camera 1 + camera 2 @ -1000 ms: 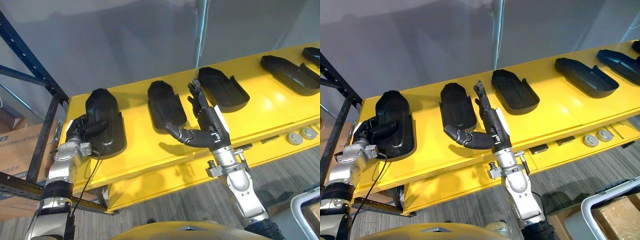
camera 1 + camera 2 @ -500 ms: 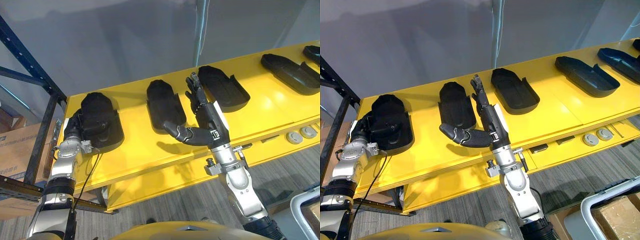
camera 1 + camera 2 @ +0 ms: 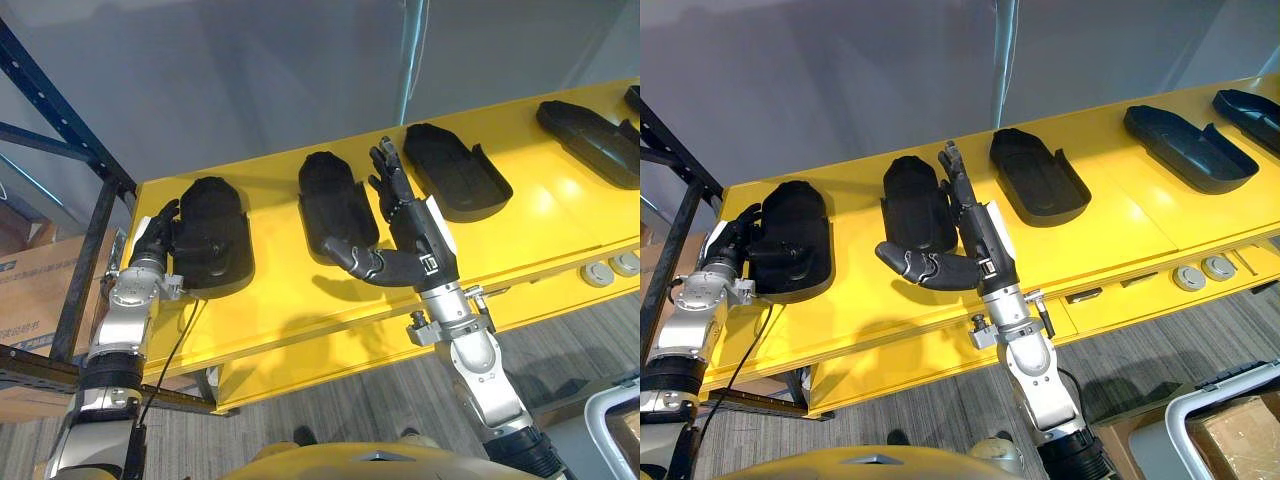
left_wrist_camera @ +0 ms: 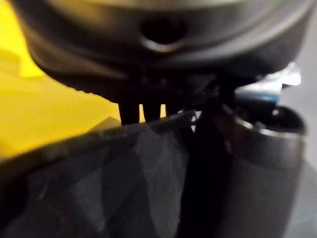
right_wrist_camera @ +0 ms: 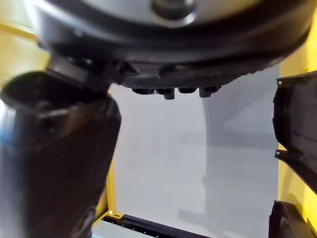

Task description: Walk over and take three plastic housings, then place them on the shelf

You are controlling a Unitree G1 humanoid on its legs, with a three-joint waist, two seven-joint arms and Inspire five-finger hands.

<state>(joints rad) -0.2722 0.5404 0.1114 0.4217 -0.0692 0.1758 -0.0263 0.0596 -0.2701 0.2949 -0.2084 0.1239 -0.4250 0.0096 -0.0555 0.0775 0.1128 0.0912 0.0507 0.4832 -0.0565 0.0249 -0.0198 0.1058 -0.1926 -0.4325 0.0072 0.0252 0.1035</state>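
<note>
Left eye view: black housings are laid in a row on the yellow surface [image 3: 300, 310]. The left hand [image 3: 158, 232] is open on the edge of the end housing [image 3: 212, 236]. The right hand [image 3: 405, 235], fingers straight, is held beside the second housing [image 3: 332, 203]. None is seen carried; shelving cannot be judged.

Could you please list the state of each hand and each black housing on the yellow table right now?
left hand: at the left edge of the leftmost housing, grip unclear
right hand: open, fingers straight, holding nothing
leftmost housing: lying on the yellow table
second housing: lying on the table, beside the right hand
third housing: lying hollow side up
far-right housing: lying on the table, untouched
</note>
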